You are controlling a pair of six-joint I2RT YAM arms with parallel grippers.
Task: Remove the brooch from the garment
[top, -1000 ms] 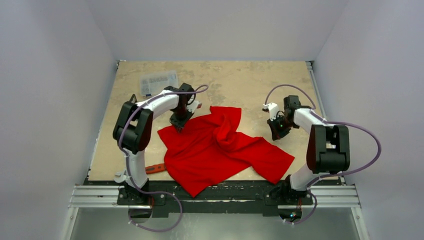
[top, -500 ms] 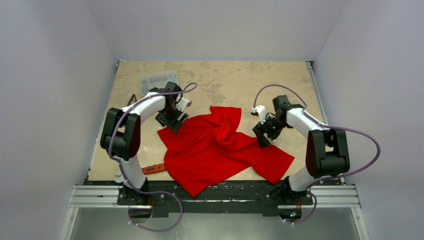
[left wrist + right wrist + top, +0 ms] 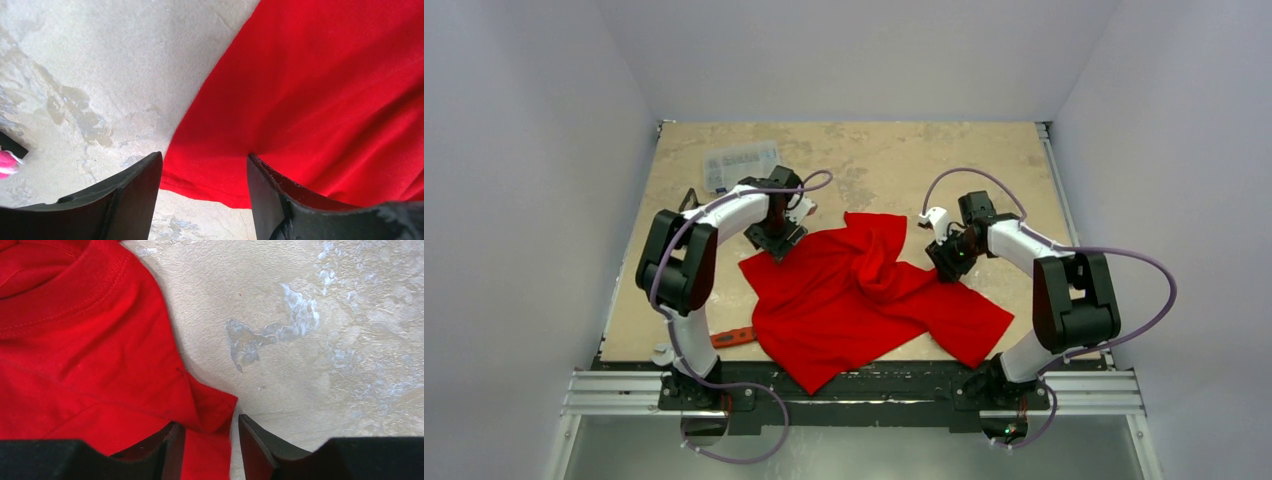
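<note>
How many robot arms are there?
2. The left arm reaches to the red shirt's far left corner. The right arm reaches to the shirt's right side. No other arm shows in any view.

The table (image 3: 904, 160) has a beige, mottled top with pale grey-white blotches, some looking like worn or flaking patches. At its far left lies a clear plastic compartment box with small things in it. Just beside the table's left edge, nearer than the box, stands a small black object (image 3: 689, 198), too small to make out. Near the front left corner lies a tool with a red handle (image 3: 733, 337), and close beside it a small round whitish thing (image 3: 661, 352). A metal rail (image 3: 864, 392) runs along the near edge. Plain white walls (image 3: 854, 50) close in the three other sides.
</note>
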